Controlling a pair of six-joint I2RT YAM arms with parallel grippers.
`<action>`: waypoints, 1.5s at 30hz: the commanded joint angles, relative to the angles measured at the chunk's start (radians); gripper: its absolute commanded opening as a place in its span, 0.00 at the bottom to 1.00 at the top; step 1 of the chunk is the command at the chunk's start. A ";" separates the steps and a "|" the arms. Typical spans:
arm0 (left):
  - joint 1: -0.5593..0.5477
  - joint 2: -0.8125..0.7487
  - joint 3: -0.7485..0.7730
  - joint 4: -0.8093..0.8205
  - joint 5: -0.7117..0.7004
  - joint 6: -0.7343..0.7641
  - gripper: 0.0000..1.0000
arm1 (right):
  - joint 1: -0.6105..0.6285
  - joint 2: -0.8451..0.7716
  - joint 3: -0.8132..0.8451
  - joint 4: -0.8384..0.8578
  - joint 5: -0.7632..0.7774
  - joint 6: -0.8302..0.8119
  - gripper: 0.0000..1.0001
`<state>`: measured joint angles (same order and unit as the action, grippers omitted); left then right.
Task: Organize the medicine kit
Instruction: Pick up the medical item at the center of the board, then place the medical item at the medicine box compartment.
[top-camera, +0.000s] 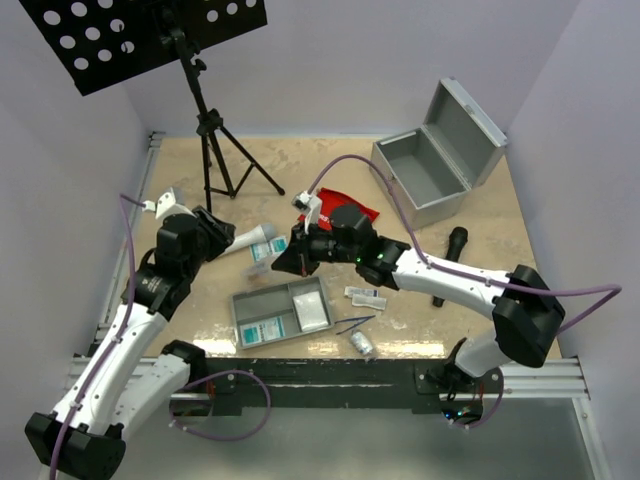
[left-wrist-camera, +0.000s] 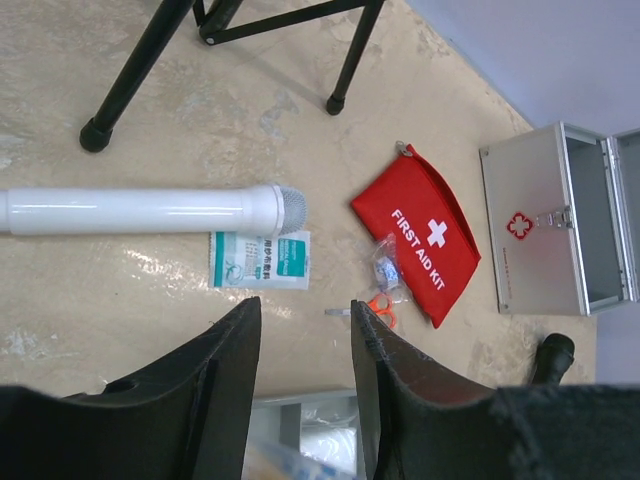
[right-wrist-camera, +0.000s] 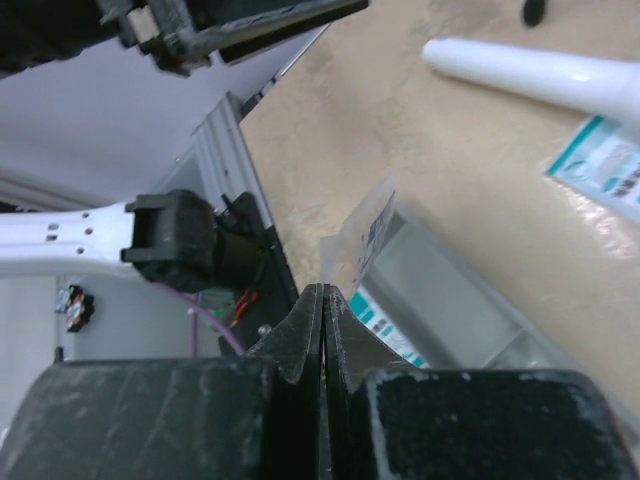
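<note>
The silver metal case stands open at the back right, and also shows as a silver case in the left wrist view. The red FIRST AID KIT pouch lies flat left of it, partly hidden behind my right arm in the top view as a red pouch. The grey divided tray sits near the front with packets in it. My right gripper is shut on a thin clear packet above the tray's edge. My left gripper hangs open and holds nothing.
A white tube and a teal packet lie by my left gripper. Orange scissors and a small clear bag lie beside the pouch. A black tripod stand is at the back left. A black cylinder, small packets and a vial lie by the right arm.
</note>
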<state>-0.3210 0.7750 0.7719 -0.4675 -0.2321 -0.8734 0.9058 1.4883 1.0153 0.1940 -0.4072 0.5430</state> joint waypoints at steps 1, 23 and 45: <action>0.005 -0.026 0.047 -0.026 -0.032 -0.016 0.46 | 0.062 -0.022 0.043 0.024 -0.004 0.058 0.00; 0.005 -0.069 0.009 -0.053 -0.030 -0.030 0.46 | 0.157 0.193 0.069 0.131 -0.056 0.110 0.00; 0.005 -0.057 -0.037 -0.028 0.002 -0.042 0.46 | 0.116 0.267 0.055 0.056 0.033 0.069 0.00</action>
<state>-0.3210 0.7204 0.7437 -0.5217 -0.2398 -0.9047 1.0061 1.7626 1.0016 0.2893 -0.4187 0.6350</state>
